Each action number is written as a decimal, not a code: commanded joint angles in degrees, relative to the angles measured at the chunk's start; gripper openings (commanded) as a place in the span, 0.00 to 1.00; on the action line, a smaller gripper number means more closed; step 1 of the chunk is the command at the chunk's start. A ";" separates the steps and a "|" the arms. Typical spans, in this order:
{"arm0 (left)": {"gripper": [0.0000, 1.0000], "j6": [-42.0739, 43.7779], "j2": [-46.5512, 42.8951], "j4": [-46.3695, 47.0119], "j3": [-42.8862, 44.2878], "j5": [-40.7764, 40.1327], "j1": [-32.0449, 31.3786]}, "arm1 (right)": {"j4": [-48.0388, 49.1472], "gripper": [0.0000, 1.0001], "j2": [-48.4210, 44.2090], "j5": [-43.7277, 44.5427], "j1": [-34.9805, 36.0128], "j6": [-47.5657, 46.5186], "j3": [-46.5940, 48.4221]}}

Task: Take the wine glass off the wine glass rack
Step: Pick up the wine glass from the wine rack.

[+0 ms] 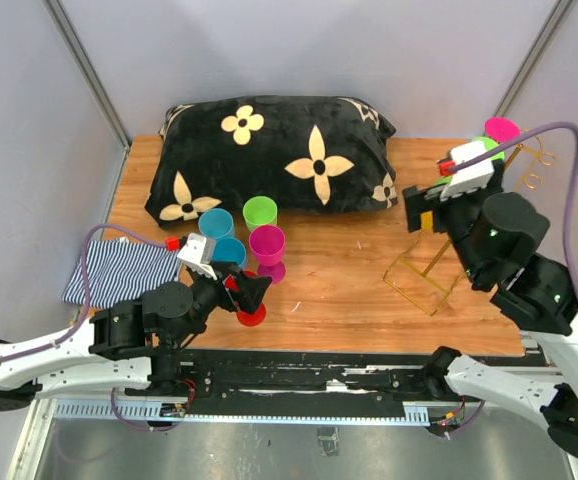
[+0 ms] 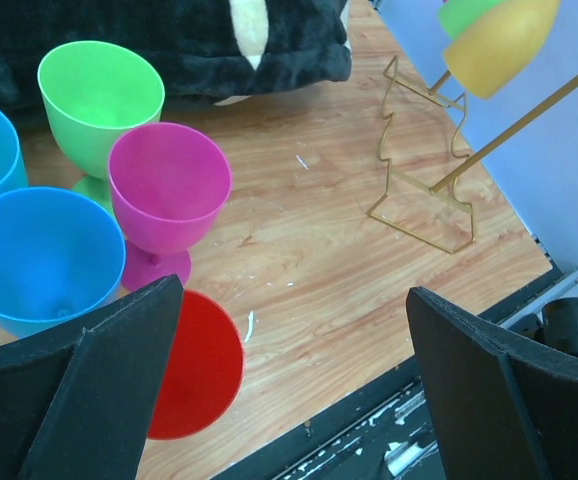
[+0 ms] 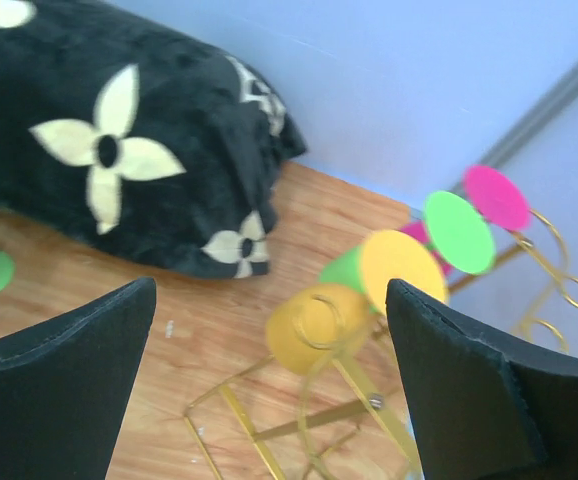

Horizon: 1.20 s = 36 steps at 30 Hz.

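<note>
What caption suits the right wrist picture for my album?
Open right gripper facing a gold rack with a yellow glass, green glass and pink glass.

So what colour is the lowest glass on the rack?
Yellow-orange glass, clearest in the right wrist view.

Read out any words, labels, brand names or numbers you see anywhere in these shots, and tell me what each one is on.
No text can be read in any view.
The black pillow carries only cream flower shapes, no letters.
The pink glass, the wine glass rack, the striped cloth and the table show no print.
The arms show no legible marking at this size.
</note>
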 commanded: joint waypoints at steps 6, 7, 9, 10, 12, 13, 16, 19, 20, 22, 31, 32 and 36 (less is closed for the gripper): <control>1.00 -1.16 -0.67 -0.74 0.29 0.72 -0.17 | -11.44 0.98 4.11 -18.55 -25.24 9.72 8.66; 1.00 1.46 -0.50 0.35 0.74 0.29 -0.06 | -11.92 0.98 4.51 -22.54 -28.61 11.29 9.11; 1.00 8.89 1.58 1.56 4.03 2.27 3.49 | -13.04 0.98 5.49 -31.37 -35.72 15.11 10.12; 1.00 10.82 3.68 0.18 6.82 4.52 7.36 | -13.43 0.98 6.17 -35.49 -39.41 17.85 10.52; 1.00 13.07 8.09 -3.43 12.78 14.00 18.11 | -13.75 0.98 7.86 -43.07 -45.93 21.19 10.78; 1.00 13.75 10.06 -4.34 15.20 19.10 23.38 | -13.85 0.98 8.82 -46.16 -48.59 22.46 10.81; 0.99 13.23 12.12 -1.98 15.01 25.58 31.39 | -12.97 0.98 9.21 -48.57 -53.62 24.04 10.10; 1.00 13.26 12.21 1.22 12.89 32.54 36.45 | -12.12 1.00 9.50 -51.11 -57.66 25.76 9.46; 1.00 12.77 12.24 1.36 12.47 34.05 38.25 | -12.14 1.00 9.74 -51.83 -58.46 26.11 9.49; 1.00 10.90 11.07 0.78 11.99 33.99 40.44 | -12.00 0.99 9.67 -51.63 -59.05 26.74 9.09; 1.00 -2.10 -9.05 5.64 0.95 32.55 40.96 | -10.69 0.85 9.68 -50.91 -64.70 30.39 6.24; 1.00 -2.56 -11.03 5.58 -0.26 32.53 40.96 | -10.05 0.82 9.78 -52.27 -64.90 30.72 5.95; 1.00 -1.23 -14.20 2.32 -0.52 32.62 40.96 | -8.28 0.68 10.16 -53.92 -65.68 31.74 5.09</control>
